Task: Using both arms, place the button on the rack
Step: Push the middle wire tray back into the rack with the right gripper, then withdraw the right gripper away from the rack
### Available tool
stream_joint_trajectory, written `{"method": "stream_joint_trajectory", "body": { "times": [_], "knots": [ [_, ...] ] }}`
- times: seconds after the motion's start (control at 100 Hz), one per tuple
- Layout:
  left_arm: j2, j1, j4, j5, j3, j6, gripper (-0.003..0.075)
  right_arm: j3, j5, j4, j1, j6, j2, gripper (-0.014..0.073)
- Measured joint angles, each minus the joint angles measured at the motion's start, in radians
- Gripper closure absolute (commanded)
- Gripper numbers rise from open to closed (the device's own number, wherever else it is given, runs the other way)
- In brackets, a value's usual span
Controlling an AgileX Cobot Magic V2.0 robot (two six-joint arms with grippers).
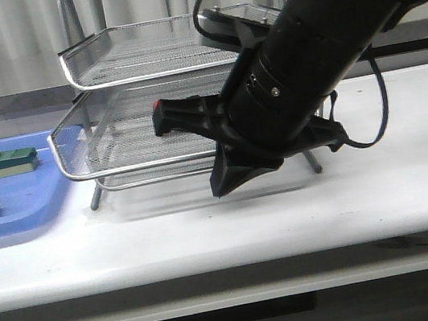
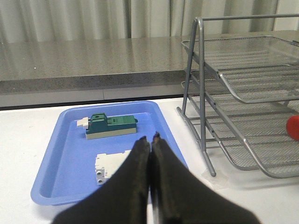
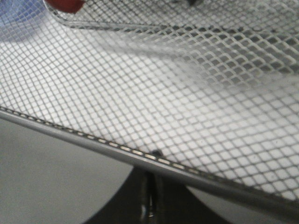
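Even, soft indoor light fills all views. The silver wire-mesh rack (image 3: 177,107) is blurred in the right wrist view. Faint shadows lie on the white table (image 1: 288,214).

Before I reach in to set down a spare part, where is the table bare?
Bare: the white table in front of the rack and out to its right. Crowded: the blue tray, holding the green block and white block.

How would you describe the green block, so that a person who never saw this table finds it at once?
Look at the flat blue tray on the white table, beside the wire rack. Two blocks lie inside it. The green block is the long dark green one on a pale base, at the tray's far end; its neighbour, the white block, is squarer and all white.
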Motion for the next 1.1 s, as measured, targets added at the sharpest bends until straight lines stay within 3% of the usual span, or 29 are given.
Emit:
{"method": "stream_joint_trajectory", "body": {
  "times": [0.47, 0.83, 1.1],
  "knots": [
    [0.0, 0.0, 0.0, 0.0, 0.0, 0.0, 0.0741, -0.169, -0.004, -0.057, -0.065, -0.012, 0.118, 0.066],
    [0.0, 0.0, 0.0, 0.0, 0.0, 0.0, 0.0741, -0.182, -0.045, -0.065, -0.08, -0.024, 0.124, 0.066],
    [0.0, 0.0, 0.0, 0.0, 0.0, 0.0, 0.0741, -0.182, 0.05, -0.069, -0.08, -0.024, 0.1, 0.066]
  ]
}}
